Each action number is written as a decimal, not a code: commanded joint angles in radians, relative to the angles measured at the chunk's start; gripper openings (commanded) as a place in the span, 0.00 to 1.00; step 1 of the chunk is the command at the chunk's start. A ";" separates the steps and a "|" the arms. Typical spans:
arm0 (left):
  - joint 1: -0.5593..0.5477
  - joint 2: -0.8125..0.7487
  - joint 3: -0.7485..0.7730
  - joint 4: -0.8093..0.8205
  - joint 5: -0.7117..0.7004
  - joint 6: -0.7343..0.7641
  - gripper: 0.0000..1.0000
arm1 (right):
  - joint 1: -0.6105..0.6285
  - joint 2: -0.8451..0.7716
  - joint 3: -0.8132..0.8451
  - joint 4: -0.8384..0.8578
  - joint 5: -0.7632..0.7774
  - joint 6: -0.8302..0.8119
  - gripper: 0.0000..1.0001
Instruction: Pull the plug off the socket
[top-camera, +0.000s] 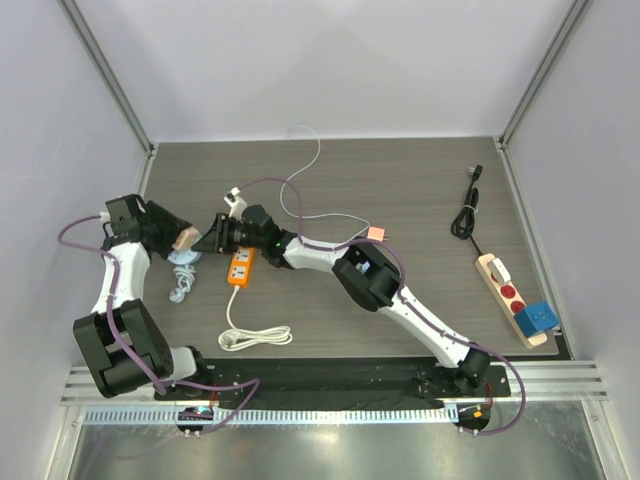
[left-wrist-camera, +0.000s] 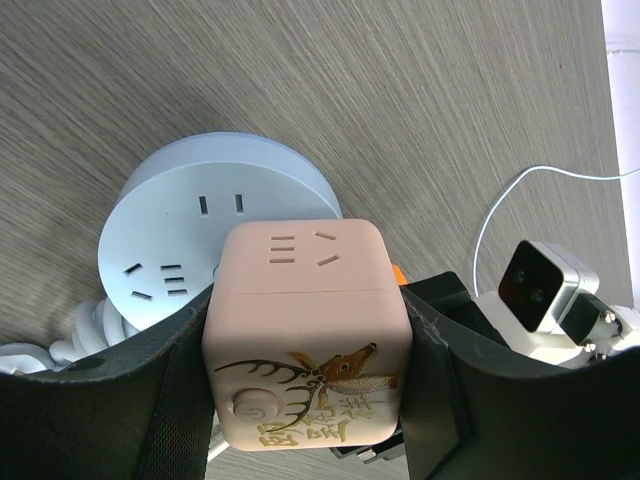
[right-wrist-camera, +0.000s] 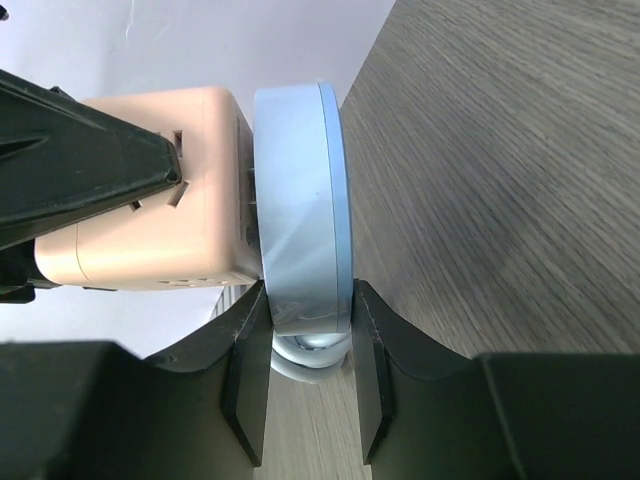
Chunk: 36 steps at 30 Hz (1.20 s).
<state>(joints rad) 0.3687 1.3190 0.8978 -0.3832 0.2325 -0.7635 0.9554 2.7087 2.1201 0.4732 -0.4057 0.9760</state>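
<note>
The dark blue cube plug (top-camera: 537, 318) sits on the near end of the beige power strip socket (top-camera: 497, 272) at the far right of the table, with no gripper near it. Both grippers are at the left. My left gripper (top-camera: 178, 238) (left-wrist-camera: 305, 345) is shut on a pink cube adapter (left-wrist-camera: 300, 300) with a deer print. My right gripper (top-camera: 207, 240) (right-wrist-camera: 308, 375) is shut on the rim of a round light-blue socket (right-wrist-camera: 300, 210). The pink cube (right-wrist-camera: 150, 200) sits against that socket's face.
An orange strip (top-camera: 240, 268) with a coiled white cable (top-camera: 255, 338) lies beside the right gripper. A second pink cube (top-camera: 375, 233) lies mid-table. The beige strip's black cord (top-camera: 465, 215) is bundled at the back right. White enclosure walls surround the table.
</note>
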 joint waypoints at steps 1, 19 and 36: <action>0.001 -0.063 0.027 0.113 0.065 -0.057 0.00 | -0.017 0.049 -0.025 -0.068 0.016 0.101 0.01; 0.003 -0.010 0.076 0.001 -0.027 -0.036 0.00 | 0.005 0.003 0.055 -0.425 0.216 -0.219 0.01; -0.001 -0.067 0.073 0.010 -0.052 -0.010 0.00 | 0.031 -0.044 0.070 -0.443 0.274 -0.413 0.44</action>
<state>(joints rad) 0.3679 1.2659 0.9493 -0.4217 0.1600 -0.7807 0.9936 2.6858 2.2047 0.1753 -0.2302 0.7265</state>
